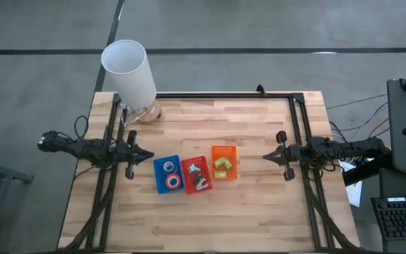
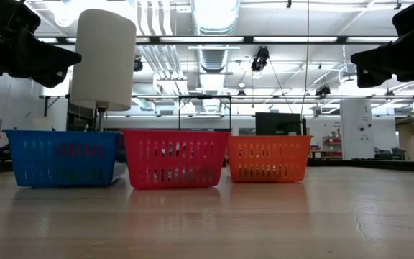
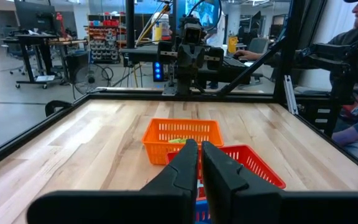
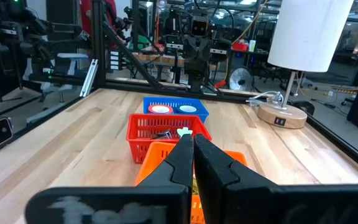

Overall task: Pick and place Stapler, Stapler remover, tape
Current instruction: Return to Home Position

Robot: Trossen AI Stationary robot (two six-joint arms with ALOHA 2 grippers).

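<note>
Three small baskets stand in a row at mid-table: blue (image 1: 157,175), red (image 1: 187,185) and orange (image 1: 224,151). A blue tape roll (image 1: 169,167) and a red tape roll (image 1: 173,183) lie flat in the blue basket. Grey metal pieces (image 1: 197,178) lie in the red basket; which is the stapler and which the stapler remover I cannot tell. My left gripper (image 1: 148,156) hovers shut just left of the blue basket, pointing level at the row (image 3: 199,144). My right gripper (image 1: 266,156) hovers shut to the right of the orange basket (image 4: 192,138).
Yellow-green blocks (image 1: 222,166) lie in the orange basket. A lamp with a tall white shade (image 1: 129,70) stands on its wooden base (image 1: 144,113) at the far left corner. Black frame rails (image 1: 224,95) run along the far edge and both sides. Bare wood (image 1: 210,226) lies toward the near edge.
</note>
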